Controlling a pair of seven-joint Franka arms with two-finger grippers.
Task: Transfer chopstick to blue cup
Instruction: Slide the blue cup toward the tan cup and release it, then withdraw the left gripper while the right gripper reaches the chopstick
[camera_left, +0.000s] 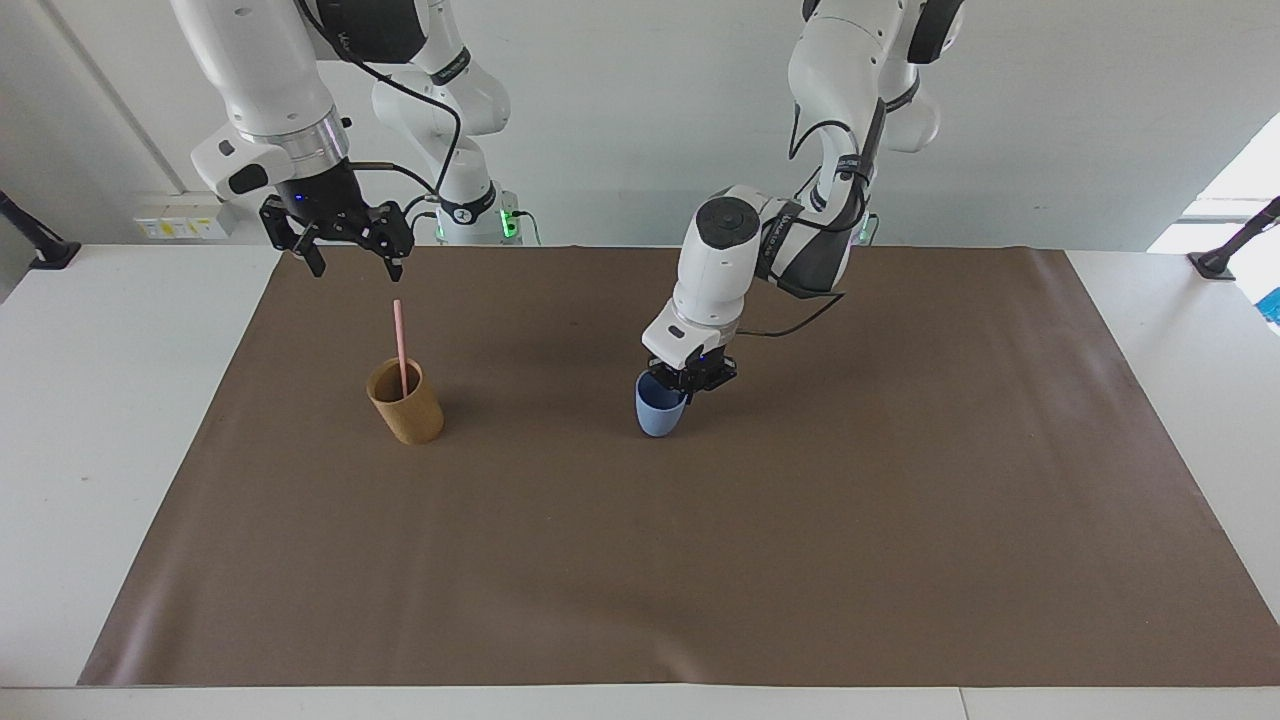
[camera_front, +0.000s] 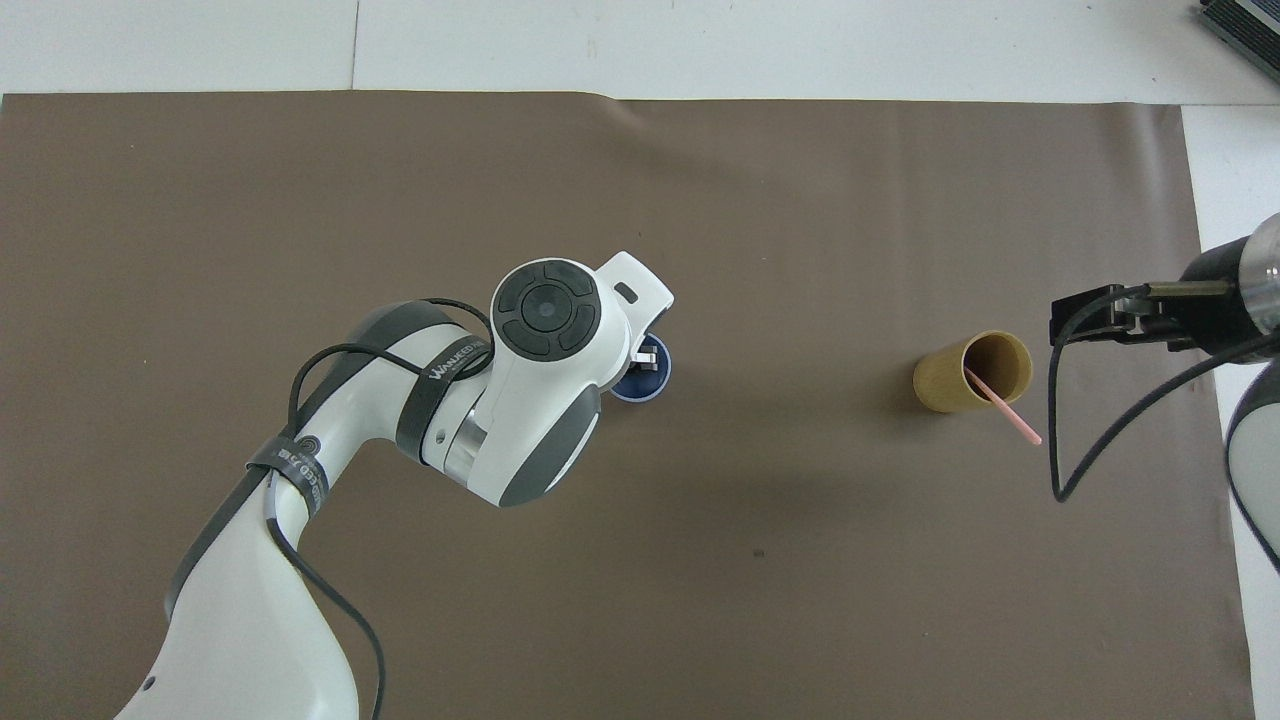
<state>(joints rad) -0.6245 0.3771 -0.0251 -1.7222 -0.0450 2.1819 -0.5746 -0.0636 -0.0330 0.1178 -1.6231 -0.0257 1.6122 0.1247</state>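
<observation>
The pale-pink chopstick (camera_left: 400, 338) (camera_front: 1004, 406) stands slanted in a tan-brown cup (camera_left: 408, 408) (camera_front: 955, 382) toward the right arm's end of the mat. My right gripper (camera_left: 356, 270) (camera_front: 1076, 318) hangs open over the mat beside that cup, above the chopstick's top end and holding nothing. Mid-mat, my left gripper (camera_left: 690, 383) (camera_front: 648, 356) is shut on the rim of the light-blue cup (camera_left: 656, 415) (camera_front: 648, 384). The cup is low at the mat and slightly tilted. Whether its base touches the mat I cannot tell. The left arm hides much of the cup in the overhead view.
A brown mat (camera_left: 800, 560) (camera_front: 800, 200) covers most of the white table (camera_left: 100, 400). A black cable (camera_front: 1055, 440) loops down from the right wrist near the tan cup.
</observation>
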